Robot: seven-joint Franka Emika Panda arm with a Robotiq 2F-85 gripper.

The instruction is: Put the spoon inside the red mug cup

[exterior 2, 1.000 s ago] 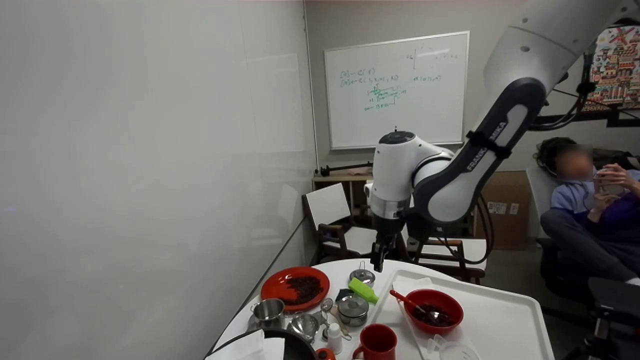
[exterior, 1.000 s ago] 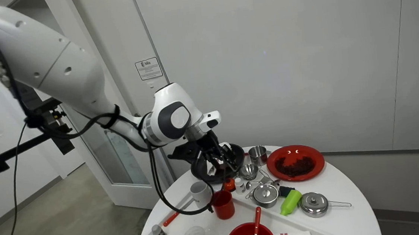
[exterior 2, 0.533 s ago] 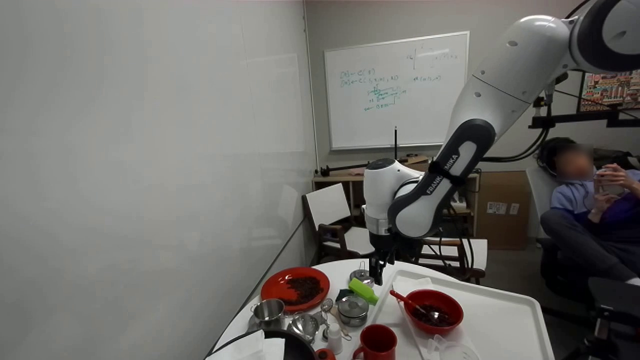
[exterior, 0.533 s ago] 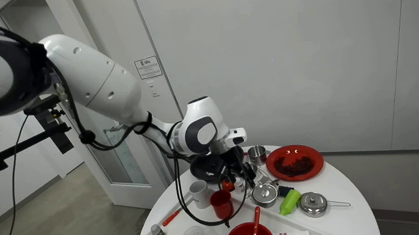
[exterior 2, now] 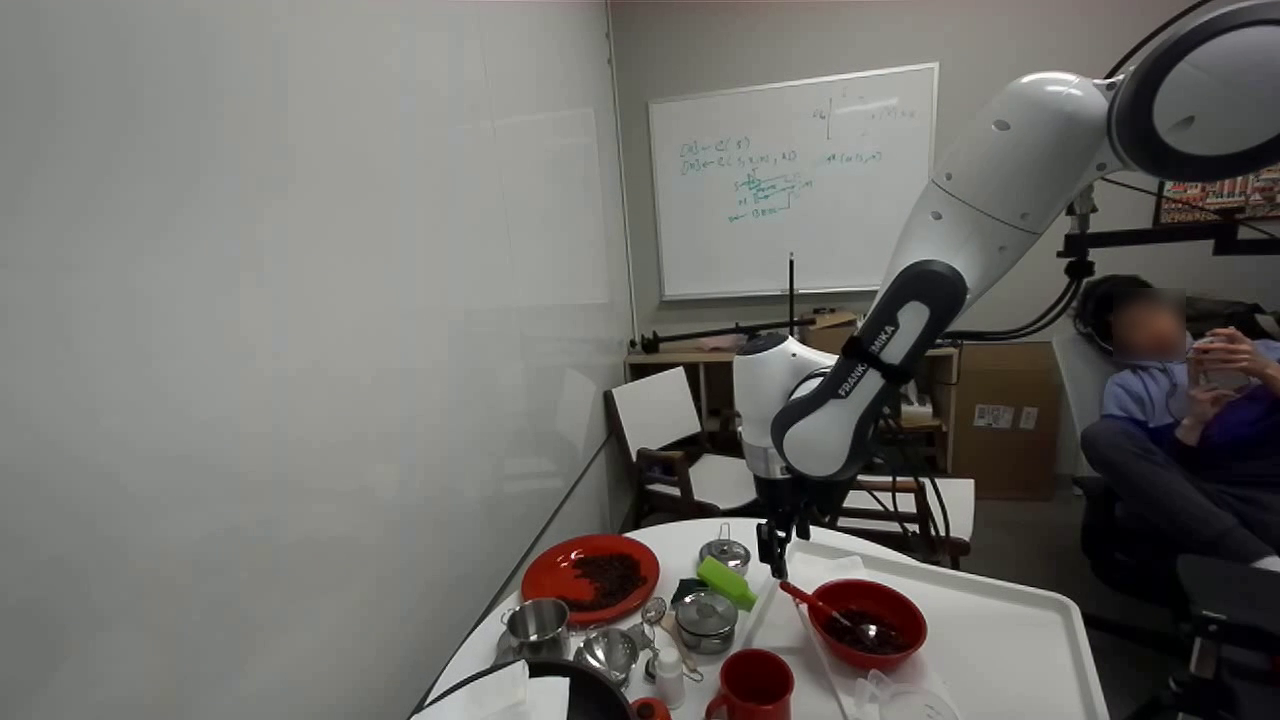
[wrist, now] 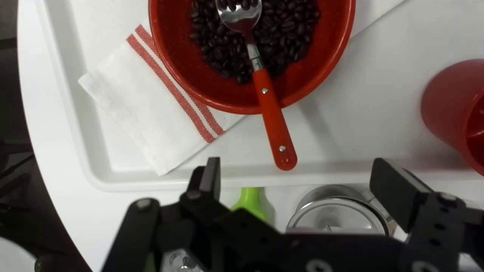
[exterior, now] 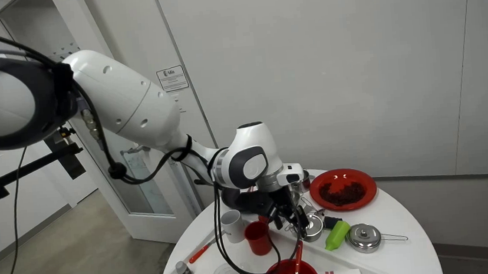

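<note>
Spoon [wrist: 263, 81] silver and orange-red; mug [exterior 2: 757, 698] red; bowl [wrist: 178, 51] red; napkin [wrist: 149, 105] white, red-striped; beans [wrist: 287, 41] near-black.

In both exterior views: even, greyish light, on the dim side. In an exterior view: glare streak near top of whiteboard [exterior 2: 795, 180], writing too soft to read; seated person's face [exterior 2: 1148, 325] blurred; faint reflections on glossy wall [exterior 2: 300, 330]. Small glints on red plate [exterior: 341, 177]. Wrist view brighter: tray [wrist: 132, 181] near-white, soft shadow right of spoon [wrist: 271, 109] handle, gripper [wrist: 295, 166] soft, slightly out of focus.
</note>
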